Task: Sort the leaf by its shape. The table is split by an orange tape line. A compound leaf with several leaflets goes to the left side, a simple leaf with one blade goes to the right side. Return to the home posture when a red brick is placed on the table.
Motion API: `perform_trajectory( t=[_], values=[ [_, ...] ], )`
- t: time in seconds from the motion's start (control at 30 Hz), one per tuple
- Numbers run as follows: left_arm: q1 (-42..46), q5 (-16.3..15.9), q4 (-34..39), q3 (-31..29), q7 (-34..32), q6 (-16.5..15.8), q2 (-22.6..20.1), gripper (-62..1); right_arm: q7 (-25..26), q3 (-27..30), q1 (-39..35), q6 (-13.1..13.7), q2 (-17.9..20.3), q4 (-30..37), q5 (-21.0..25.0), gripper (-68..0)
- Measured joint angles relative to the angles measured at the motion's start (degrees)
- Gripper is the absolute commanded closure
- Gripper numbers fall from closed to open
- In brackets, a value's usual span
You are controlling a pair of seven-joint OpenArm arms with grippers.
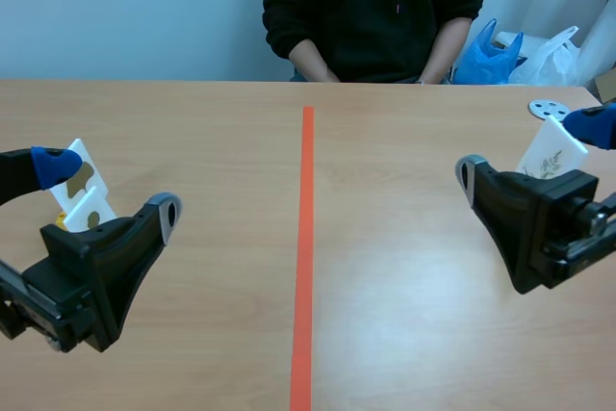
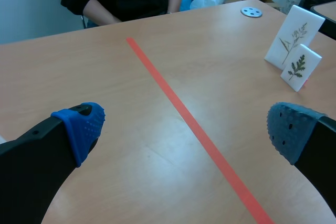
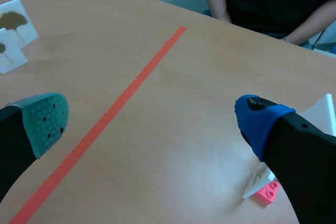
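Note:
My left gripper stands open low at the table's left, with nothing between its fingers. My right gripper is open at the table's right, also holding nothing. An orange tape line runs down the table's middle between them. Two white cards with brown single-blade leaves stand behind the left gripper. Two white cards with green many-leaflet sprigs stand by the right gripper. No loose leaf and no red brick shows in any view.
A person in a black top sits across the table, hands below its far edge. A small metal disc with holes lies at the far right. A pink block props the right cards. Blue and white bags sit behind.

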Motion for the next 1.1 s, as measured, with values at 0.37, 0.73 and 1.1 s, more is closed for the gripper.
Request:
perform_trajectory(
  t=[0.37, 0.73, 1.1],
  values=[
    [0.0, 2.5, -0.1, 0.0, 1.5, 0.0, 0.0, -62.3, -1.7, 0.0, -1.4, 0.9, -0.3, 1.7, 0.0, -67.9],
    [0.0, 2.3, -0.1, 0.0, 1.3, 0.0, 0.0, -62.3, -1.7, 0.0, -1.4, 0.9, -0.3, 1.3, 0.0, -67.9],
    [0.0, 2.3, -0.1, 0.0, 1.3, 0.0, 0.0, -62.3, -1.7, 0.0, -1.4, 0.9, -0.3, 1.3, 0.0, -67.9]
  ],
)
